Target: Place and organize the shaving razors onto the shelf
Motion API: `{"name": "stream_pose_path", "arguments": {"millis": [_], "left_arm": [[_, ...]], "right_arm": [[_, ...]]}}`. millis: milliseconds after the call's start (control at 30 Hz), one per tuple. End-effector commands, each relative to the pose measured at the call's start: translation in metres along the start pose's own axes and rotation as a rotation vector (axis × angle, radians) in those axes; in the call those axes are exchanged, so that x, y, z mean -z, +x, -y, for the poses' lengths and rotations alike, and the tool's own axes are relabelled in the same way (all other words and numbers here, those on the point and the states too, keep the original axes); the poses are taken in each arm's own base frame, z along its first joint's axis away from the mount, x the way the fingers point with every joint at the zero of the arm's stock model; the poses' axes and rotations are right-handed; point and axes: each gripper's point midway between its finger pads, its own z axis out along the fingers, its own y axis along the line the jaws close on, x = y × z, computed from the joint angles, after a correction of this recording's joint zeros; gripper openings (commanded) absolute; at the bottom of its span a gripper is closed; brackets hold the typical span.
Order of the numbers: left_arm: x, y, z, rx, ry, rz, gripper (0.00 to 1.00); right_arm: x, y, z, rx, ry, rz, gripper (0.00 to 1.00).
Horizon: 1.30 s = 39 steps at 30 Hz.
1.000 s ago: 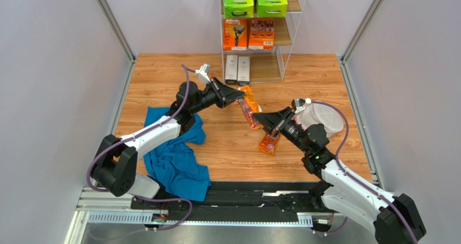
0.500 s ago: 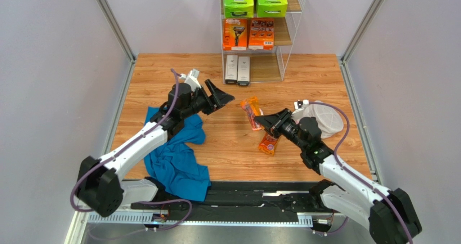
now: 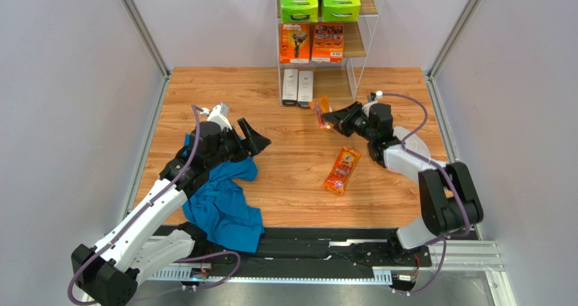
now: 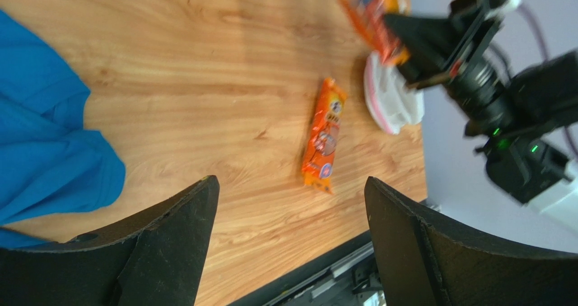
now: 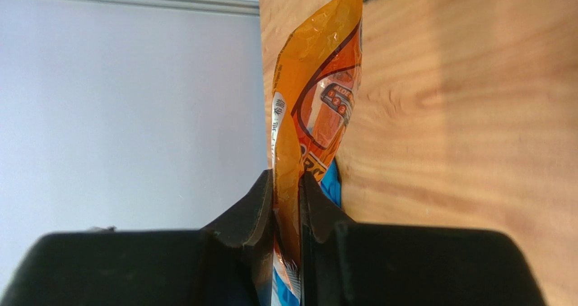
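Razor packs not yet shelved number two. Nearest, beside the rumpled blue cloth (image 3: 220, 204), the left end effector (image 3: 256, 135) hangs over the desk (image 3: 285, 184) with its jaws spread wide and nothing between them.

Just beyond it and to its right, one orange blister pack (image 3: 342, 170) lies flat on the wood, apart from everything else. It looks light and thin, with a glossy film that is likely slippery and easy to bend. A pinch across one narrow end (where the sealed edge should be stiffest) seems the safest hold.

Farther back, the right end effector (image 3: 330, 118) is pinched narrow on the edge of a second orange blister pack (image 3: 319, 106). It carries the pack edge-up above the desk, near the front of the shelf (image 3: 334, 84). The right wrist view shows the film twisting above the grip, so it would probably flop if swung fast.

On the shelf stand slim white boxes (image 3: 298, 86) at the bottom, orange boxes (image 3: 311, 42) in the middle and black boxes with lime-green ends (image 3: 320, 7) on top.
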Motion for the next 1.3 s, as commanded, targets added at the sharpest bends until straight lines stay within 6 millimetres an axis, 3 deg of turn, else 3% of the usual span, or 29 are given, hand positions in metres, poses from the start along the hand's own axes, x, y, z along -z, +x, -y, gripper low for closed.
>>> {"name": "stream_pose_path", "arguments": {"millis": [0,33,67,167,200,233,300,433,667,700,1200,1267], "left_arm": [[0.000,0.023,-0.015,-0.026,-0.016,-0.076,0.87],[0.000,0.028,-0.019,-0.023,-0.018,-0.088,0.87],[0.000,0.031,-0.019,-0.021,-0.008,-0.096,0.87],[0.000,0.040,-0.026,-0.018,-0.006,-0.111,0.87],[0.001,0.042,-0.027,-0.016,-0.005,-0.115,0.87],[0.001,0.048,-0.032,-0.014,-0.013,-0.126,0.87],[0.005,0.050,-0.032,-0.008,0.002,-0.118,0.87],[0.009,0.058,-0.039,0.003,0.007,-0.115,0.87],[0.013,0.063,-0.035,-0.019,0.038,-0.141,0.87],[0.014,0.063,-0.035,-0.021,0.042,-0.140,0.87],[0.016,0.069,-0.037,-0.032,0.051,-0.153,0.87],[0.016,0.071,-0.038,-0.031,0.050,-0.160,0.87]], "right_arm": [[-0.028,-0.037,-0.027,0.059,-0.134,0.005,0.00],[-0.035,-0.047,-0.034,0.060,-0.150,0.019,0.00],[-0.046,-0.050,-0.021,0.033,-0.129,0.011,0.00],[-0.062,-0.070,-0.027,0.025,-0.154,0.035,0.00],[-0.071,-0.074,-0.014,0.012,-0.137,0.041,0.00],[-0.076,-0.082,-0.020,0.015,-0.153,0.059,0.00],[-0.087,-0.090,-0.006,-0.012,-0.132,0.080,0.00],[-0.103,-0.105,0.002,-0.037,-0.136,0.124,0.00],[-0.119,-0.128,0.023,-0.062,-0.072,0.213,0.00],[-0.122,-0.132,0.019,-0.059,-0.077,0.219,0.00],[-0.163,-0.139,0.076,-0.115,0.080,0.207,0.03],[-0.173,-0.138,0.072,-0.116,0.075,0.175,0.05]]}}
